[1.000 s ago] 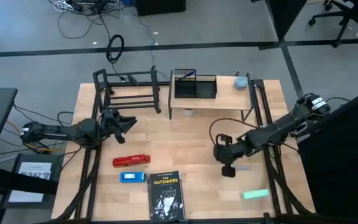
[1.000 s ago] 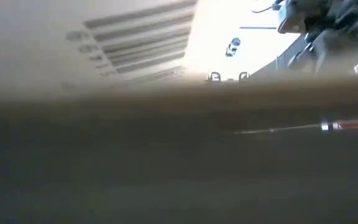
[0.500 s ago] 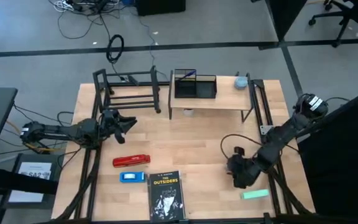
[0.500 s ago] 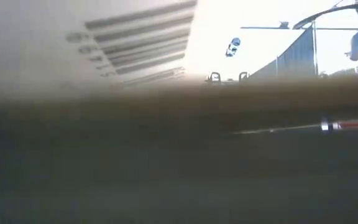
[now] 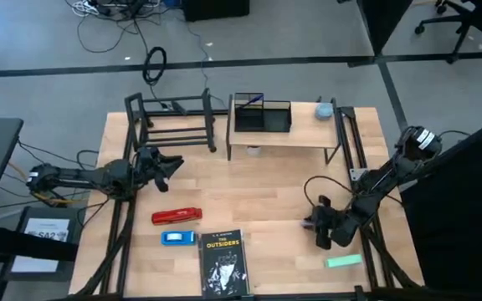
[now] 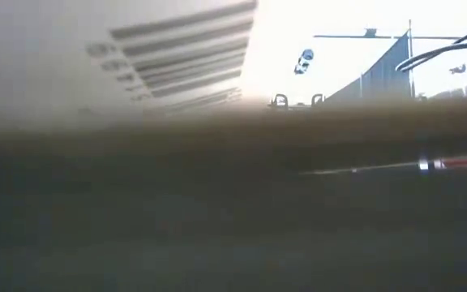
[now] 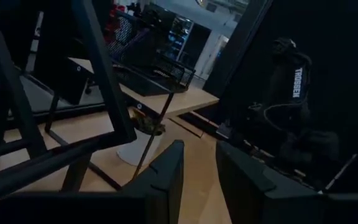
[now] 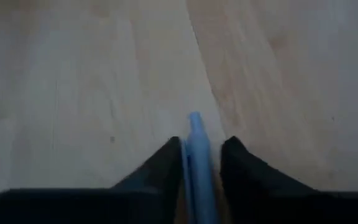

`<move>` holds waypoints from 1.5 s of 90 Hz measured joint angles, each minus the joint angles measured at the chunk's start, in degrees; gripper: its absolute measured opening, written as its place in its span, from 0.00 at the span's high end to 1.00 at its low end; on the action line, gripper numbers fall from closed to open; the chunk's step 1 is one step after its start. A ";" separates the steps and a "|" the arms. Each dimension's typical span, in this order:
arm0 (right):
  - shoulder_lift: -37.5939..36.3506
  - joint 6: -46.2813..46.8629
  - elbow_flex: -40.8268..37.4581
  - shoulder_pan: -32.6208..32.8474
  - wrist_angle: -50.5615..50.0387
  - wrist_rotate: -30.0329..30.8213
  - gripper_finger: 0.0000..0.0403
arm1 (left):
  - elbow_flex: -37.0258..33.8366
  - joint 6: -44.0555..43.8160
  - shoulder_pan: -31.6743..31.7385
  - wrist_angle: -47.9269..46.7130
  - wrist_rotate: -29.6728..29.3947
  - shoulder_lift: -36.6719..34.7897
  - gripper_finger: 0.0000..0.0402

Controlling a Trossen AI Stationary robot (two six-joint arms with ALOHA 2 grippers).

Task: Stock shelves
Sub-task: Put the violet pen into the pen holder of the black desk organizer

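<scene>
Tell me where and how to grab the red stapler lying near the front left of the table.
Grip the red stapler across its narrow width near the middle, coming straight down from above. It lies flat with its long axis running left to right, so the fingers should close from the far and near sides. The left gripper is the nearer one; the blue item close beside it leaves little room on the near side.

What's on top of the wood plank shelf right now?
On the wood plank shelf: a black mesh organizer with a pen-like stick leaning inside, and a small grey-blue object at the right end. The mesh walls cover whatever else the organizer holds. Something pale sits under the plank.
</scene>
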 joint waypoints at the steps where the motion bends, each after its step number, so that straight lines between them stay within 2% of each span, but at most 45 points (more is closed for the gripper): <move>1: 0.01 0.00 0.00 -0.07 0.17 -0.01 0.91 | 0.01 0.00 0.00 -0.01 0.00 0.00 0.81; 7: 0.01 -0.04 -0.20 -0.95 1.66 -0.60 0.96 | 0.01 0.00 0.00 0.00 0.01 0.00 0.81; 21: -1.49 -1.33 2.36 -5.42 1.07 -1.35 0.97 | 0.02 0.00 0.00 0.03 0.02 0.00 0.81; 32: -4.24 -9.00 5.66 -11.06 1.00 2.11 0.99 | 0.02 0.00 0.00 0.05 0.04 0.00 0.81; 40: -6.49 -15.66 7.58 -15.54 3.50 2.36 1.00 | 0.02 0.00 0.00 0.06 0.04 0.00 0.81; 49: -8.95 -25.90 9.06 -20.80 11.00 1.45 0.99 | 0.00 -0.16 0.00 0.01 0.07 0.00 0.81; 61: -11.37 -38.49 10.69 -27.19 23.54 -2.68 0.99 | 0.02 -0.33 0.00 0.01 0.16 0.00 0.81; 66: -12.07 -40.78 11.36 -29.68 26.87 -4.90 0.99 | 0.02 -0.33 0.00 0.03 0.20 0.00 0.81; 79: -11.55 -42.42 12.44 -34.27 27.42 -17.81 0.99 | 0.02 -0.35 0.00 0.01 0.22 0.00 0.81; 94: -6.10 -42.21 14.68 -32.91 25.54 -27.11 0.88 | 0.02 -0.37 0.00 -0.03 0.22 0.00 0.81; 106: 1.23 -43.12 21.67 -27.97 16.87 -31.07 0.75 | 0.00 -0.35 0.00 -0.03 0.20 -0.02 0.81; 111: 4.80 -43.15 25.75 -25.82 12.33 -30.93 0.69 | 0.00 -0.33 0.00 -0.03 0.18 0.00 0.81; 117: 9.22 -41.41 31.13 -23.78 6.82 -27.72 0.62 | 0.01 -0.33 0.00 -0.03 -0.27 0.00 0.81; 127: 16.74 -33.97 39.91 -21.76 -1.74 -21.08 0.52 | 0.02 -0.31 0.00 -0.03 -0.50 0.00 0.81; 135: 22.47 -28.77 46.25 -20.77 -7.29 -19.64 0.47 | 0.02 -0.31 0.00 -0.03 -0.55 0.00 0.81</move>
